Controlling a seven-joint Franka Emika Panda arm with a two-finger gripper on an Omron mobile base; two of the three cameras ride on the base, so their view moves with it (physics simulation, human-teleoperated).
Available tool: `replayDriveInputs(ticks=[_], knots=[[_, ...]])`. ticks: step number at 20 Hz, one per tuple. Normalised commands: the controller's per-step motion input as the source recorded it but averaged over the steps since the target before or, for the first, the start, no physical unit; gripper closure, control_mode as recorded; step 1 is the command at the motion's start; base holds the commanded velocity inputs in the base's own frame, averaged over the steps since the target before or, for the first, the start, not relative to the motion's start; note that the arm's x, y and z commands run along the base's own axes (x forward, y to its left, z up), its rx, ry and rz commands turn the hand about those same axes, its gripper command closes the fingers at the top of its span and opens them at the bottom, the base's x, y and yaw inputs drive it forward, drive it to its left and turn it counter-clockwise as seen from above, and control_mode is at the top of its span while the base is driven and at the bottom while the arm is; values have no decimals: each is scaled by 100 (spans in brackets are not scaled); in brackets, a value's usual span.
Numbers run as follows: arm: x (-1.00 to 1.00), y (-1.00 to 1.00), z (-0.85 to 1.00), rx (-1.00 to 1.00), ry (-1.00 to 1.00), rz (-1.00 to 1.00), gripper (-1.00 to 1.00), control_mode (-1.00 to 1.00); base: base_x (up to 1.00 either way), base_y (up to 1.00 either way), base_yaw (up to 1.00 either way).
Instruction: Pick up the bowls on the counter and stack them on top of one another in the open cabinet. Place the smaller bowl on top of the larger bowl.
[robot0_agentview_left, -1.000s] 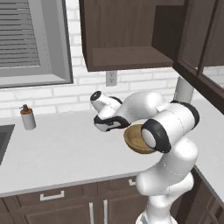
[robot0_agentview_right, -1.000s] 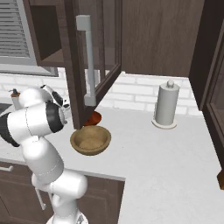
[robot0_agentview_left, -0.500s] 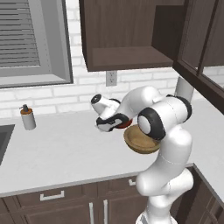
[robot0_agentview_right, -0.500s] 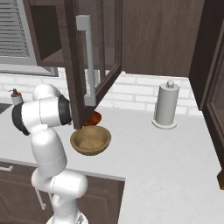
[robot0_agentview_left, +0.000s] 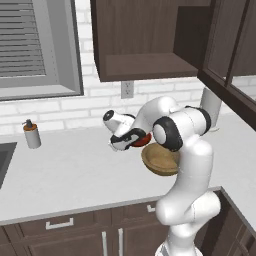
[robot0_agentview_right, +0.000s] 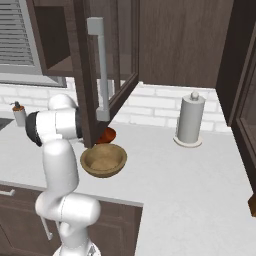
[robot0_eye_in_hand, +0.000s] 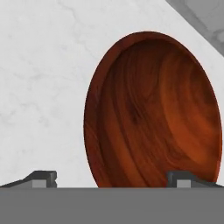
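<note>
The smaller bowl (robot0_eye_in_hand: 153, 109), glossy red-brown, rests on the white counter (robot0_agentview_left: 75, 170) close below my hand. My gripper (robot0_eye_in_hand: 114, 179) is open; one fingertip (robot0_eye_in_hand: 41, 178) stands over bare counter, the other over the bowl's inside, so its near rim lies between them. From the left base view my gripper (robot0_agentview_left: 129, 142) hangs low right at this bowl (robot0_agentview_left: 141, 139). The larger bowl (robot0_agentview_left: 160, 160), tan wood, sits just in front, also seen as the larger bowl (robot0_agentview_right: 103, 160). Overhead is the open cabinet (robot0_agentview_left: 145, 67) with a bare shelf. The door half hides the smaller bowl (robot0_agentview_right: 107, 134).
The cabinet's open glass door (robot0_agentview_right: 102, 70) with its silver handle juts out above the bowls. A paper towel roll (robot0_agentview_right: 190, 120) stands by the brick wall to the right. A soap dispenser (robot0_agentview_left: 32, 135) sits far left near the sink edge (robot0_agentview_left: 4, 160).
My hand has dropped lower and closer to the smaller bowl while the elbow swung up and right. Both bowls stay where they were.
</note>
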Motion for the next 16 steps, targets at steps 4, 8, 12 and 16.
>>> replayDriveInputs(ticks=[4, 8, 12, 16], knots=[[31, 0, -20, -4, 0, 0, -100, -100, 0, 0, 0], [22, 0, -11, -1, 0, 0, -100, -100, 0, 0, 0], [10, -6, -7, 0, -2, 0, 100, -100, 0, 0, 0], [0, 0, 0, 0, 0, 0, 100, -100, 0, 0, 0]])
